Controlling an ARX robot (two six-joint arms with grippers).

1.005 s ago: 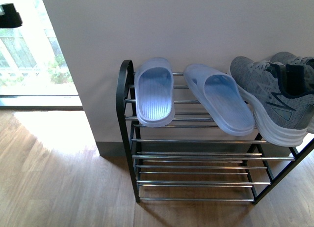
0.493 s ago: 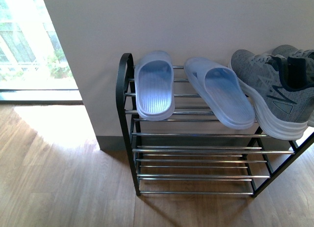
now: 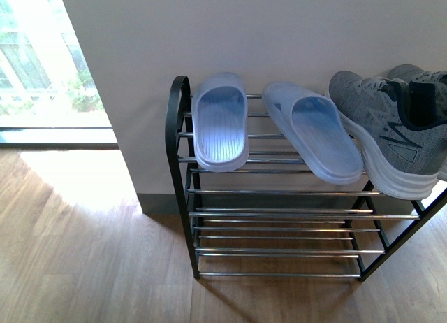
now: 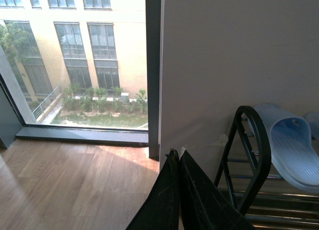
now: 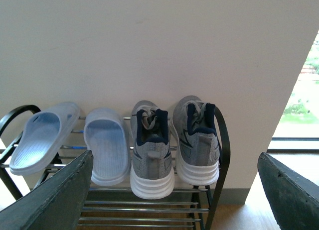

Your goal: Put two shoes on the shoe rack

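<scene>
The two shoes (image 5: 174,145) stood side by side on the top tier of the shoe rack (image 3: 180,190), heels outward and toes to the wall, just beside a pair of pale blue slippers (image 3: 279,131) on the same tier. The right gripper (image 5: 174,190) hung back from the rack with its jaws wide apart and holding nothing. The left gripper (image 4: 178,163) was beside the rack's arched end, its jaws pressed together and empty.

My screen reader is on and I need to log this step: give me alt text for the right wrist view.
Two grey sneakers stand side by side, heels toward the camera, on the top tier of a black shoe rack against a white wall, to the right of two pale blue slippers. The right gripper's dark fingers frame the lower corners, spread wide and empty.
</scene>
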